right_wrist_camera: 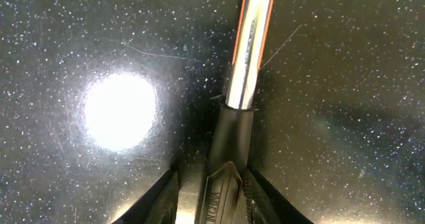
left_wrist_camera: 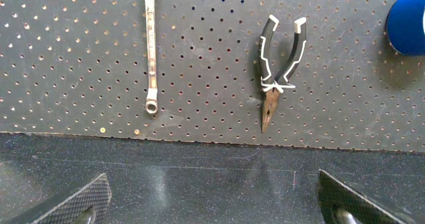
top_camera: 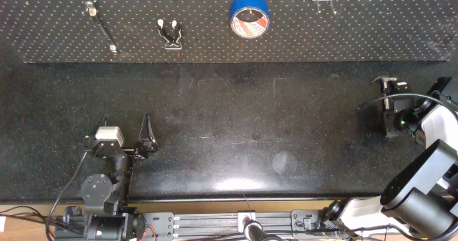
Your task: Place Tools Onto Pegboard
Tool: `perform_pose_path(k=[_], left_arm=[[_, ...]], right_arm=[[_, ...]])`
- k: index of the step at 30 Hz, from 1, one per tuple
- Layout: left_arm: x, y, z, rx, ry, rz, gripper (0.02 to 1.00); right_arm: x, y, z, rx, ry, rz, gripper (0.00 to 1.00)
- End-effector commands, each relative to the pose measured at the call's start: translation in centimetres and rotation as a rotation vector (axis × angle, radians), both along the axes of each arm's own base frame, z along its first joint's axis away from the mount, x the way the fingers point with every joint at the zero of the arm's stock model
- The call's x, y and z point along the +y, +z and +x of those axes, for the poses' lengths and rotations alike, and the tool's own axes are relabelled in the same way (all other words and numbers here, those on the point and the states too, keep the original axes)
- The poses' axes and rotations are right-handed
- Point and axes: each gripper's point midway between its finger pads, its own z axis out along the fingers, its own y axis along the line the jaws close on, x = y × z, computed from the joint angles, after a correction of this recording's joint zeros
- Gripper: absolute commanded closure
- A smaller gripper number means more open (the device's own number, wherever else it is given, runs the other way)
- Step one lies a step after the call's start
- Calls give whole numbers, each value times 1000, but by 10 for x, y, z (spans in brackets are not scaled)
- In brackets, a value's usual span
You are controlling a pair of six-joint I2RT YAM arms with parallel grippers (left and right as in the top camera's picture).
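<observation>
On the pegboard (top_camera: 57, 26) hang a slim wrench (top_camera: 101, 28), black-handled pliers (top_camera: 170, 33) and a blue tape roll (top_camera: 250, 16). The wrench (left_wrist_camera: 151, 48) and pliers (left_wrist_camera: 279, 64) face my left gripper (left_wrist_camera: 212, 211), which stands open over the dark worktop, well short of the board. From above, the left gripper (top_camera: 125, 130) has nothing between its fingers. At the far right, my right gripper (top_camera: 391, 111) is shut on a tool with a black grip and chrome shaft (right_wrist_camera: 249, 44). It looks like a hammer, its head (top_camera: 385, 80) pointing toward the board. The right gripper (right_wrist_camera: 216, 201) clamps the grip.
A bare double hook (top_camera: 323, 5) sticks out of the pegboard right of the tape. The tape's edge (left_wrist_camera: 408, 21) shows beside the pliers. The black worktop (top_camera: 250, 126) stretches between the two arms. A lamp glare (right_wrist_camera: 119, 111) reflects off it.
</observation>
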Motion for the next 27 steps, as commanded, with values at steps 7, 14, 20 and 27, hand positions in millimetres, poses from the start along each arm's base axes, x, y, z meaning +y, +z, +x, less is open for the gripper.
perform_pose_path(k=[7, 14, 20, 27], left_arm=[[-1, -1, 0, 0, -5, 6, 23], [-1, -1, 0, 1, -5, 6, 23], [-1, -1, 0, 0, -5, 6, 23], [-1, -1, 0, 0, -5, 6, 23]], right_arm=[[6, -17, -13, 77, 40, 12, 774], [6, -17, -13, 77, 29, 14, 781], [6, -17, -13, 77, 3, 19, 803], [6, -17, -13, 77, 3, 19, 805]])
